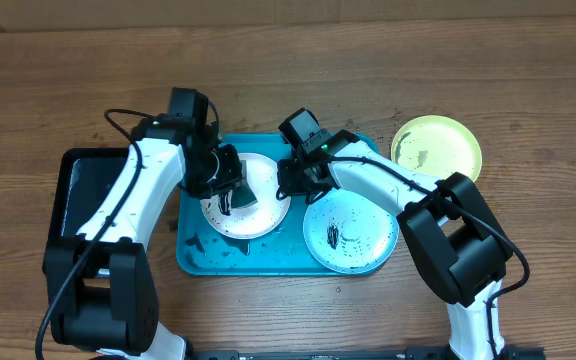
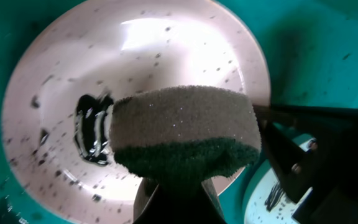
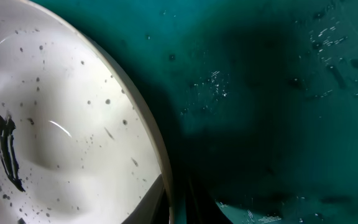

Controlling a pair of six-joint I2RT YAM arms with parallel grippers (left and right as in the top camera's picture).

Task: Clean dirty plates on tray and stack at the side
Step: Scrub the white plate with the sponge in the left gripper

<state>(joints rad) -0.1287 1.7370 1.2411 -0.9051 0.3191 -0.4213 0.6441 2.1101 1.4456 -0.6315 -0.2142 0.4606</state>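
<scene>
Turquoise tray [image 1: 193,255] on counter [image 1: 528,100]: white-rimmed plate [image 1: 268,215] and mint-rimmed plate [image 1: 363,235] inside, yellow-green plate [image 1: 436,148] outside on its right | left hand [image 2: 179,186] clamped on sponge [image 2: 185,134], beside black smear [image 2: 92,134] | right hand [image 1: 290,183] pinching white-rimmed plate's edge | risks we judge: sponge push slides plate out of pinch; wet smear spreads instead of lifting.

Glossy white plate [image 2: 166,50]; rough sponge [image 2: 185,124]; wet plastic tray [image 3: 278,93]; wood-grain table [image 1: 268,60].
</scene>
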